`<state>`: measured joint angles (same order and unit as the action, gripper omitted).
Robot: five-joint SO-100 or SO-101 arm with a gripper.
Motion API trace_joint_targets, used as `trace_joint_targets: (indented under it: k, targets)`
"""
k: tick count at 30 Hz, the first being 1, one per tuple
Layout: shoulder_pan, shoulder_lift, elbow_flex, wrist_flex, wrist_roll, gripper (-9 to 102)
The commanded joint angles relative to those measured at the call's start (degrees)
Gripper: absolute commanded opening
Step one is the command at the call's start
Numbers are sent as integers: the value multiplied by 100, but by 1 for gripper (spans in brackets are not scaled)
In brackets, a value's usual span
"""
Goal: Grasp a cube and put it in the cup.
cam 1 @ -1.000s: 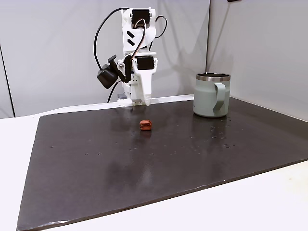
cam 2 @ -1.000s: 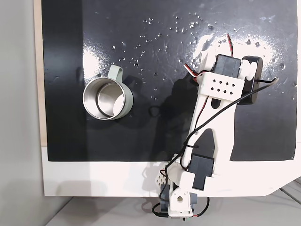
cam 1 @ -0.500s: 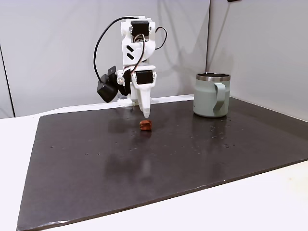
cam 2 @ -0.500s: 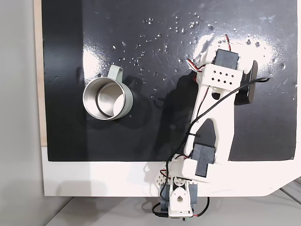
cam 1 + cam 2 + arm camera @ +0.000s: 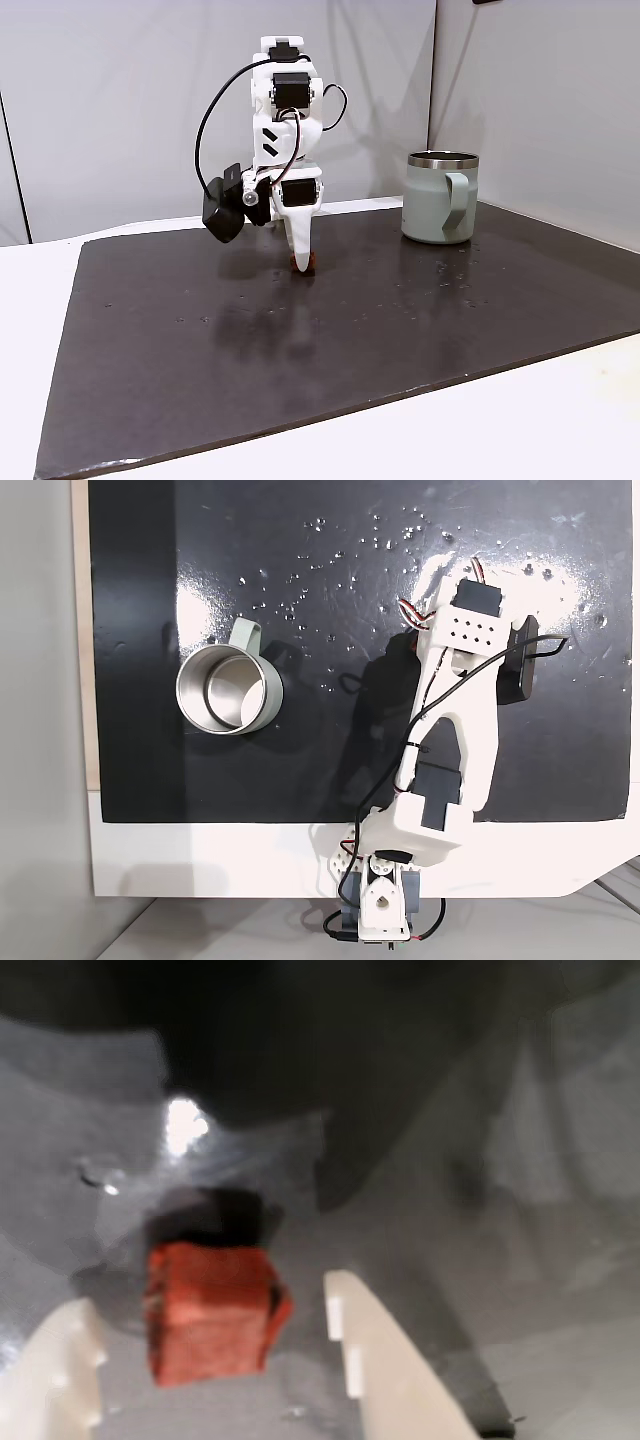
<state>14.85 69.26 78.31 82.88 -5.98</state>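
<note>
The small reddish-brown cube (image 5: 215, 1310) lies on the dark mat between my two white fingers (image 5: 385, 1360), with a gap on each side. My gripper (image 5: 205, 1295) is open around it and down at mat level. In a fixed view from the side, the gripper (image 5: 300, 262) points straight down and the cube (image 5: 308, 265) peeks out behind the fingertip. The sage-green cup (image 5: 440, 198) stands upright to the right, well apart from the arm. Seen from above, the cup (image 5: 228, 690) is empty and the arm (image 5: 470, 640) hides the cube.
A dark glossy mat (image 5: 300, 350) covers most of the white table (image 5: 560, 420). The arm's base (image 5: 380, 900) sits at the table's edge. Small water-like specks (image 5: 380, 540) dot the mat. Walls close the scene at the back.
The arm has reached forward and lowered. The gripper tip, which hung above and behind the cube, now stands at the mat with its fingers on either side of the cube.
</note>
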Motion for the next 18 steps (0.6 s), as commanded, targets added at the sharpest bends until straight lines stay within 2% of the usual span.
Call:
trace_joint_targets:
  k: [1,18]
  targets:
    - [-53,35,-229,-70,-53,26]
    - [-176,-360,-527,-123,-88,21]
